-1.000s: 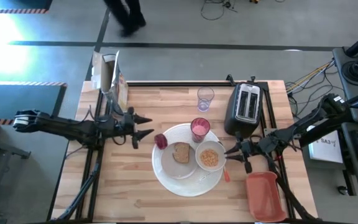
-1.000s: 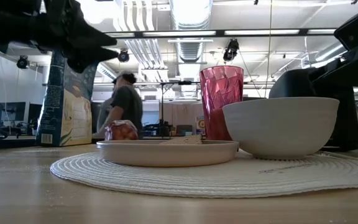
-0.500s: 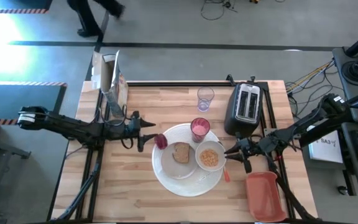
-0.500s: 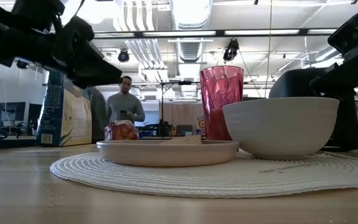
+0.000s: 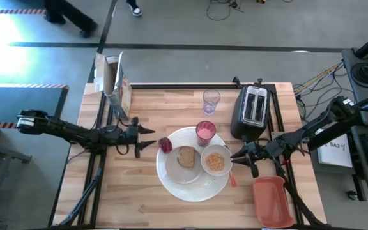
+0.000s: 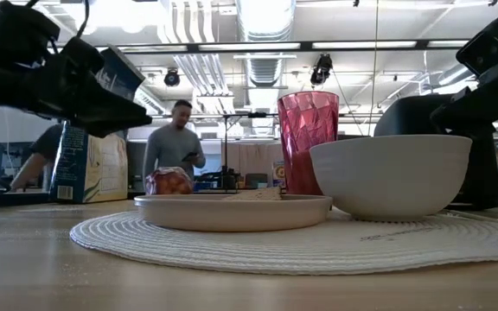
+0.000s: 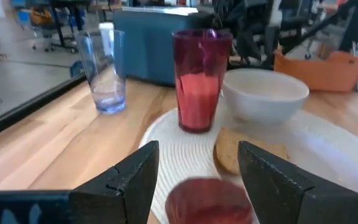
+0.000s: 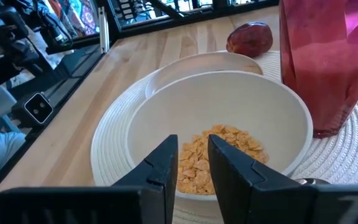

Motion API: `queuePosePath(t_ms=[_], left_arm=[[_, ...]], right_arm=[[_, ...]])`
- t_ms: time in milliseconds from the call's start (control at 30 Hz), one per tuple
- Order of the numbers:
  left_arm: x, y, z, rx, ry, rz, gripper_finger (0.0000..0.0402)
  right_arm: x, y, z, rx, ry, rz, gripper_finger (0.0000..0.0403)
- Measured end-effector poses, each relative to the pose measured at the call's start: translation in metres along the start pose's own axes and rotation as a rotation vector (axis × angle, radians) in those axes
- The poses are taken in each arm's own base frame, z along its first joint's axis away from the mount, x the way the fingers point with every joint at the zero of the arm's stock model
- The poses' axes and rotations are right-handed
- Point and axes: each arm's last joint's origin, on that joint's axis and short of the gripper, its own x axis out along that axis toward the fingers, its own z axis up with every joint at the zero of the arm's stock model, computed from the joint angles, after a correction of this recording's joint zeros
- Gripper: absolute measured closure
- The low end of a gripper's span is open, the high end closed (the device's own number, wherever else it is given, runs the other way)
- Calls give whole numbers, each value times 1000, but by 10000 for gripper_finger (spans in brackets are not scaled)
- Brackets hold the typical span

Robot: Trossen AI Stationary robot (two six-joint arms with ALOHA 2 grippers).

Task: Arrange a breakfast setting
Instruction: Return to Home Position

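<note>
A white plate with a brown toast slice lies on a round white woven mat. On the mat also stand a white bowl of orange-tan cereal, a pink cup and a dark red fruit. My left gripper hangs open just left of the fruit, low over the table, clear of it. My right gripper is level at the bowl's right rim, and a narrow gap shows between its fingers. My right gripper's fingertips stand at the bowl's right rim, coming level from the table's right. The fingers themselves hide the near rim in the right wrist view, so I cannot tell whether they touch it.
A black toaster stands at the back right and an orange-red tray at the near right. A clear glass and a cereal box stand at the back. People stand beyond the table.
My left gripper has sunk toward the table beside the fruit, staying open. A person in the room behind has walked across. The things on the mat have kept their places.
</note>
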Motion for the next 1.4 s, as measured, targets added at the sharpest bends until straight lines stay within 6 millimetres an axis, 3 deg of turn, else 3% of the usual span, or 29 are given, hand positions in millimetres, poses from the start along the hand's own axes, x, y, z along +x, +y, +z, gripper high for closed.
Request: queuePosePath(t_ms=[300, 433, 833, 1400], left_arm=[[0, -1, -5, 89, 47, -57, 199], [-9, 0, -2, 107, 57, -56, 199], [-37, 14, 5, 113, 29, 283, 199], [-51, 17, 20, 140, -131, 299, 199]], right_arm=[[0, 0, 0, 0, 1, 0, 326], [0, 0, 0, 0, 1, 0, 332], [0, 0, 0, -1, 2, -1, 335], [0, 0, 0, -1, 2, -1, 335]])
